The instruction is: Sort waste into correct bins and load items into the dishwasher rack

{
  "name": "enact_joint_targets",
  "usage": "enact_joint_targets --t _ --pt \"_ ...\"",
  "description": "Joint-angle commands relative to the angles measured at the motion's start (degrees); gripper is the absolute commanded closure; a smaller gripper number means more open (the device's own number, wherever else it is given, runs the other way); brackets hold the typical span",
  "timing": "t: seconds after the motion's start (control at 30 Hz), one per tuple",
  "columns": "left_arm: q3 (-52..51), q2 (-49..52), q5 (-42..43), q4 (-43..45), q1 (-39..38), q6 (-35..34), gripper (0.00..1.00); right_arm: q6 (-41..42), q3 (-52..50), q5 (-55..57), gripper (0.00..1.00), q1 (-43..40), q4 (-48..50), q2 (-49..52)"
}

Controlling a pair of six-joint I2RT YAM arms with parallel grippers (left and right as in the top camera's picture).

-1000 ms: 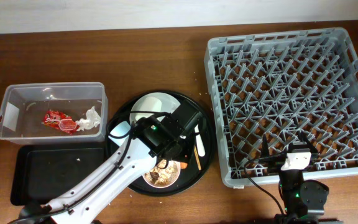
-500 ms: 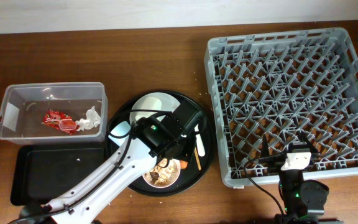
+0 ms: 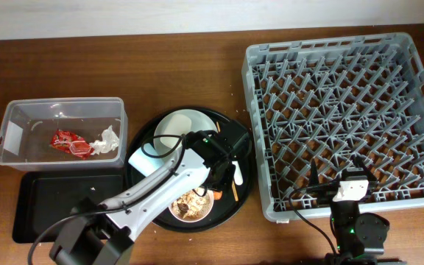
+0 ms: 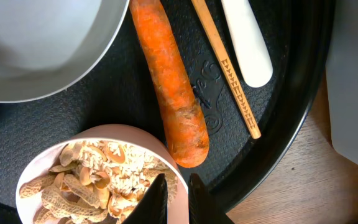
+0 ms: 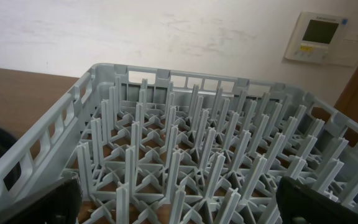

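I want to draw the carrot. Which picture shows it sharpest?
Left wrist view: the carrot is close, sharp, evenly lit. Overhead view: it is tiny, partly hidden by the arm. Right wrist view: no carrot, just the clear rack.

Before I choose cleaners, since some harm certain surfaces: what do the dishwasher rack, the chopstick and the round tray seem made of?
Dishwasher rack: grey moulded plastic, matte, judging by its uniform pegs and lattice. Chopstick: wood or bamboo, pale tan with a printed pattern; which one is unclear. Round tray: probably black plastic, its surface pebbled and faintly glossy.
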Motion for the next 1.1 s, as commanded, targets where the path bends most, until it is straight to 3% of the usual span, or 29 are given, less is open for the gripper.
enact_joint_targets --t 0.0,0.03,0.07,0.4,0.73,1.07 --pt "-0.3 0.5 4.2 -0.2 -0.2 -0.3 0.89 0.0 -0.4 0.1 0.01 0.2 -0.1 -0.4" --pt "-0.3 0.5 4.9 -0.2 -0.3 -0.3 0.97 0.0 -0.4 0.1 0.01 0.2 -0.1 -0.4" --pt "-0.5 0.5 4.9 -0.2 -0.7 -0.3 1.00 0.0 -0.4 0.1 0.01 0.2 -0.1 -0.4" --pt "-4.7 0.6 4.8 2.1 -6.8 -0.6 1.00 0.0 -0.4 0.1 0.01 0.2 -0.1 -0.4" --pt "-8.0 0.6 -6.9 3.8 -7.2 -3.1 1.00 0.0 -0.4 0.1 0.01 0.2 -0.1 -0.4" --pt "-8.0 0.6 -10.3 1.5 -5.9 -3.1 1.00 0.0 -0.4 0.1 0.01 0.2 -0.1 -0.4"
